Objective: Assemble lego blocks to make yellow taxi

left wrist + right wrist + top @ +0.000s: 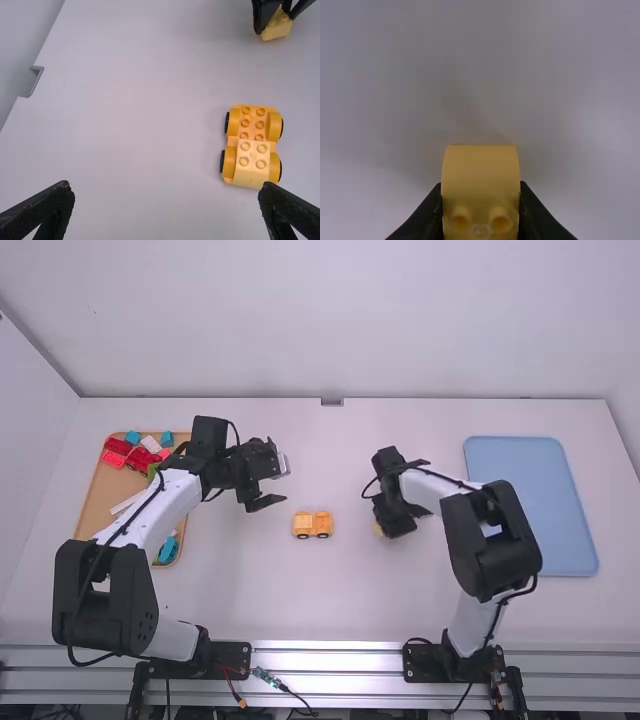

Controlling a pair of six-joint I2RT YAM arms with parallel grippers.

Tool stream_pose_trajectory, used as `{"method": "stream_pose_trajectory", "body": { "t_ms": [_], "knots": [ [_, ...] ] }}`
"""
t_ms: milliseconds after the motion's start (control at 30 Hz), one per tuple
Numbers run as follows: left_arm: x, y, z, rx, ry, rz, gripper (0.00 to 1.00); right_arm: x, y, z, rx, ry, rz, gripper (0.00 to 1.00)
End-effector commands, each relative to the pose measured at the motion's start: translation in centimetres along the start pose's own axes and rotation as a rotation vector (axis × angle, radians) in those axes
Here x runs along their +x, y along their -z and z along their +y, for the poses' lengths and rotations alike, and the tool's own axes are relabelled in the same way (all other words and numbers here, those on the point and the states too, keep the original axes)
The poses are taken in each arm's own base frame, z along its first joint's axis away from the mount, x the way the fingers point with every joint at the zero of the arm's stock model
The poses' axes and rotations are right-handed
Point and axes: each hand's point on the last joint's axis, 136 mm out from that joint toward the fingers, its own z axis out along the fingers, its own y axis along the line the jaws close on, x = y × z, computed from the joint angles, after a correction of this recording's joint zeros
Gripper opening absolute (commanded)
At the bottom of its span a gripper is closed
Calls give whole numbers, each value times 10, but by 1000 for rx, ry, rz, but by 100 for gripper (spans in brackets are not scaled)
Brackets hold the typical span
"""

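- High view: the wheeled base [313, 530] stands mid-table [330, 610].
- Left wrist view: one pale block [251, 162] sits on the wheeled base, the other end bare; the left gripper [165, 186] is spread, empty.
- Right wrist view: the right gripper [480, 186] pinches a yellow block [480, 167], unattached, probably next to add.

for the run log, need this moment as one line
right gripper: shut on yellow block | left gripper: open, empty | wheeled base: on table, one block on top
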Motion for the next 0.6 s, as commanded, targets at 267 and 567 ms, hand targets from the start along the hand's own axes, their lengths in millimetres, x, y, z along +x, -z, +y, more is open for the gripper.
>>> {"method": "stream_pose_trajectory", "body": {
  "t_ms": [267, 567],
  "knots": [
    [-6, 4, -5, 11, 0, -28, 99, 1, -14, -9, 26, -241, -86, 0],
    [-6, 4, -5, 11, 1, -28, 99, 7, -14, 6, -39, -242, -85, 17]
  ]
}}
